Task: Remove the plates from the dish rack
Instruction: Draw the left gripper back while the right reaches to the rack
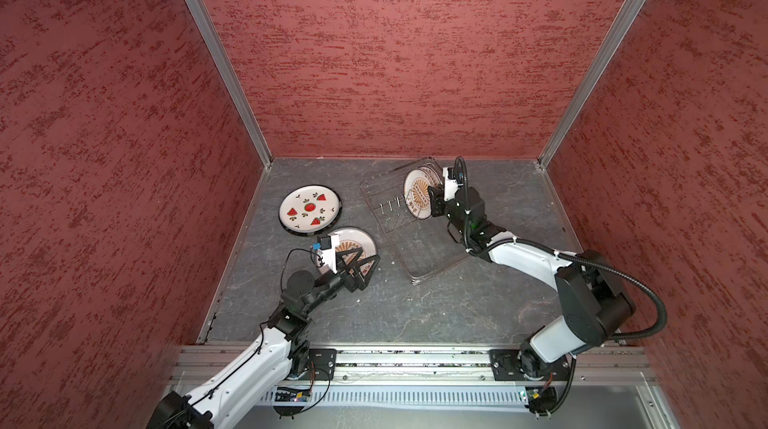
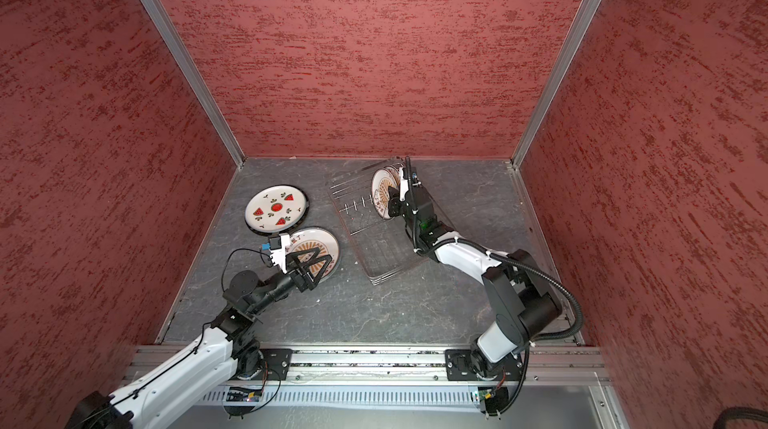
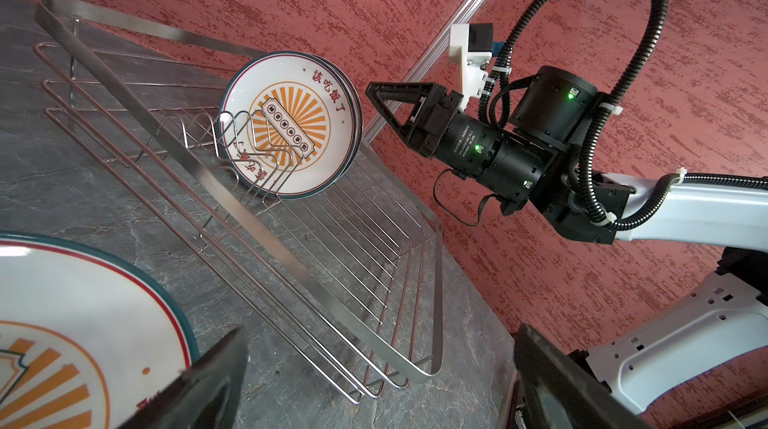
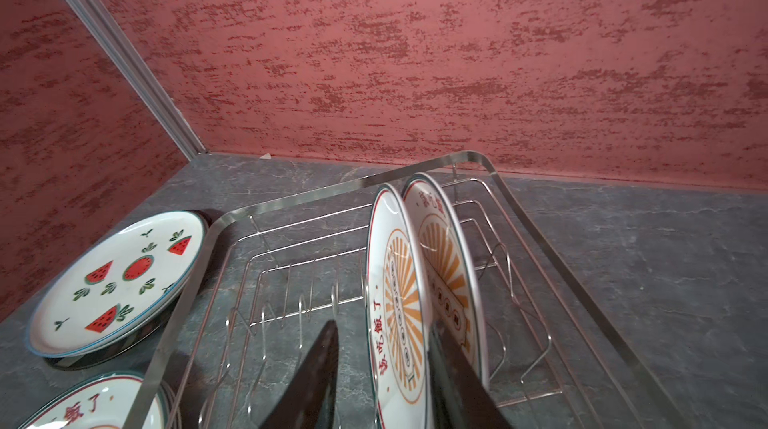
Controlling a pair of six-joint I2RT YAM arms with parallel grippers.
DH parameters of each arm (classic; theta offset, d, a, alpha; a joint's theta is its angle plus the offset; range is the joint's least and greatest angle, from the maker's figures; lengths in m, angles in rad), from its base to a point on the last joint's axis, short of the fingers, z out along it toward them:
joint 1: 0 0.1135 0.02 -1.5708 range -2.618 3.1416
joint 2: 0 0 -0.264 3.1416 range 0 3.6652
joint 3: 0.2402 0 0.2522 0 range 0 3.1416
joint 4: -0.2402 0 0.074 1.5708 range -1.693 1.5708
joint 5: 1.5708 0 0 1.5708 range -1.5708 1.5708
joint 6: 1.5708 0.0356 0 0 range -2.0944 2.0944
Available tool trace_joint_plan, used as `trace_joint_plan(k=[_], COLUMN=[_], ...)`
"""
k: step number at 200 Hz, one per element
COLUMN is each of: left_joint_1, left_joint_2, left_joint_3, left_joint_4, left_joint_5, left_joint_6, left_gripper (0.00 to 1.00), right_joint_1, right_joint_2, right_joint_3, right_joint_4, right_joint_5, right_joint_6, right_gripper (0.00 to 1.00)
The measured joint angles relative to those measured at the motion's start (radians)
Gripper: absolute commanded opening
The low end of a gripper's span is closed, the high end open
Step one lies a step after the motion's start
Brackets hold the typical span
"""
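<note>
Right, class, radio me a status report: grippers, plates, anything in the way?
Left gripper open, over the unloaded sunburst plate. Right gripper straddling the front plate in the dish rack, grip unconfirmed. Rear plate close behind it, one finger between them.

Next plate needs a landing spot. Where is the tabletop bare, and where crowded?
Bare: the front strip between sunburst plate, dish rack and rail; the far corner behind the watermelon plate. Crowded: around those flat plates and the left end effector, and the rack's far end, with upright plates and the right end effector.
</note>
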Motion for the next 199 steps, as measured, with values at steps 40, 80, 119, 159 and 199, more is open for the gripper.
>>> trace_joint_plan(k=[40, 80, 119, 159, 199], left_joint_1=[-0.004, -0.004, -0.004, -0.005, -0.005], left_joint_2=[0.020, 0.037, 0.043, 0.052, 0.052], left_joint_3=[0.000, 0.000, 0.000, 0.000, 0.000], left_joint_4=[-0.002, -0.002, -0.002, -0.003, -0.003], left_joint_5=[-0.019, -0.029, -0.048, -0.063, -0.071], left_joint_6=[0.000, 0.000, 0.000, 0.000, 0.001], left_gripper=[0.99, 0.99, 0.99, 0.99, 0.99], right_joint_1=[-0.023, -0.032, -0.032, -0.032, -0.023], right_joint_2=[0.051, 0.107, 0.166, 0.219, 0.241], right_joint_3=[0.051, 0.095, 0.162, 0.212, 0.230], right_joint_4=[-0.055, -0.100, -0.130, -0.159, -0.178], right_joint_5=[-0.003, -0.003, -0.004, -0.012, -0.007], right_joint_6=[0.001, 0.001, 0.001, 0.004, 0.004], right_gripper=[0.34, 0.34, 0.31, 0.26, 0.21])
